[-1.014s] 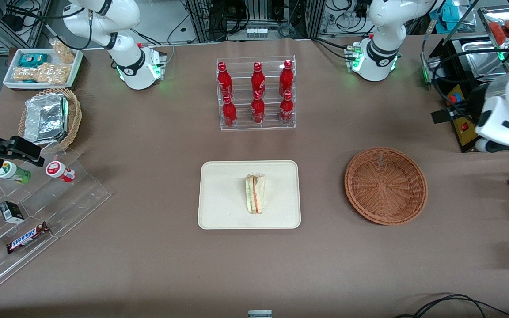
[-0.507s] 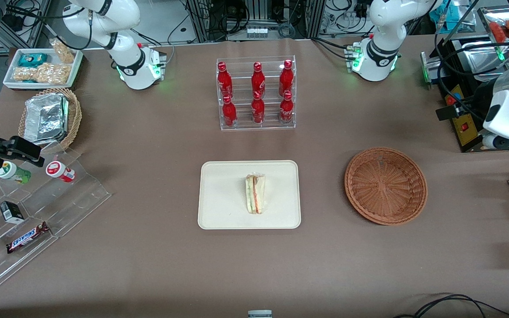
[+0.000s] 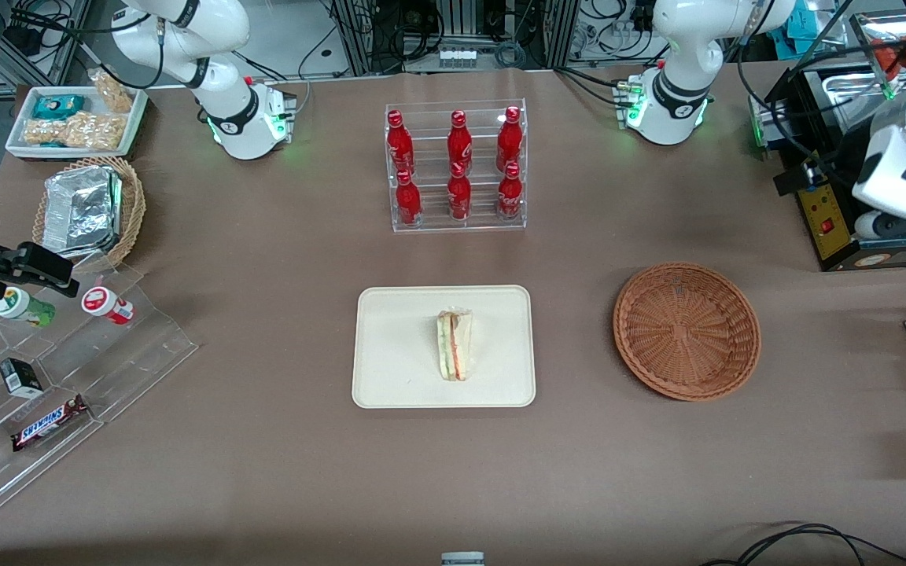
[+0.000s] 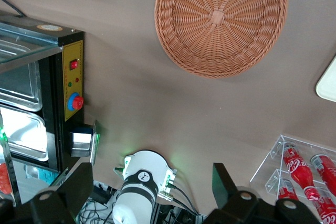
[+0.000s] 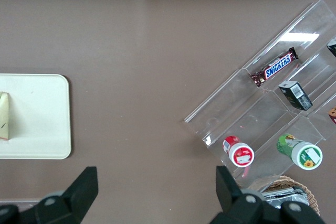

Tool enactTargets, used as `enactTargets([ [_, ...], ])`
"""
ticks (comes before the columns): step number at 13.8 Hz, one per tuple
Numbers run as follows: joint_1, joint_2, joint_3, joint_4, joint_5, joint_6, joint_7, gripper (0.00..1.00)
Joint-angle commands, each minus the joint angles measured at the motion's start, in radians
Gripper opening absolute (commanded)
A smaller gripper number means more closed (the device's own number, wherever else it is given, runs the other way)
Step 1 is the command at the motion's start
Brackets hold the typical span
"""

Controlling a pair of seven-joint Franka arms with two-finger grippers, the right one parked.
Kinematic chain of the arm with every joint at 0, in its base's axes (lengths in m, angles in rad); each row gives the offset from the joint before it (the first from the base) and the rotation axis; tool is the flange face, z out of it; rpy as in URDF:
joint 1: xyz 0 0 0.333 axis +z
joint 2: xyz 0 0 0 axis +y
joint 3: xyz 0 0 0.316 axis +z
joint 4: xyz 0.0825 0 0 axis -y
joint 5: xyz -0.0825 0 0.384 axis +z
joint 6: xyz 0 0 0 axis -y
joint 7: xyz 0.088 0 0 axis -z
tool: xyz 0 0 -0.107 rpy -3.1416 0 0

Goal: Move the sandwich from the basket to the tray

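Observation:
The sandwich point(image 3: 454, 345) lies on the cream tray point(image 3: 394, 354), near its middle; its edge also shows in the right wrist view point(image 5: 4, 116) on the tray point(image 5: 42, 119). The reddish-brown basket point(image 3: 686, 330) is empty and sits beside the tray, toward the working arm's end of the table. It also shows in the left wrist view point(image 4: 220, 19). My left gripper point(image 3: 795, 181) hangs high above the table's edge, farther from the front camera than the basket. In the left wrist view my left gripper point(image 4: 152, 174) is open and empty.
A clear rack of red bottles point(image 3: 457, 165) stands farther from the front camera than the tray. A black control box point(image 3: 823, 212) with a red button sits under the gripper. A foil-filled tan basket point(image 3: 87, 208), a snack tray point(image 3: 75, 118) and acrylic steps point(image 3: 52, 377) lie toward the parked arm's end.
My left arm has drawn away from the front camera and upward, off toward its end of the table. The sandwich, tray and basket have not moved.

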Motion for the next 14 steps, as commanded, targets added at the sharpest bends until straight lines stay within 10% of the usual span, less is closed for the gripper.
enactTargets([
  [1,-0.003,-0.030,0.021,-0.027,-0.011,0.033,0.023,1.00],
  [14,-0.005,-0.025,0.002,0.027,-0.004,0.018,0.158,1.00],
])
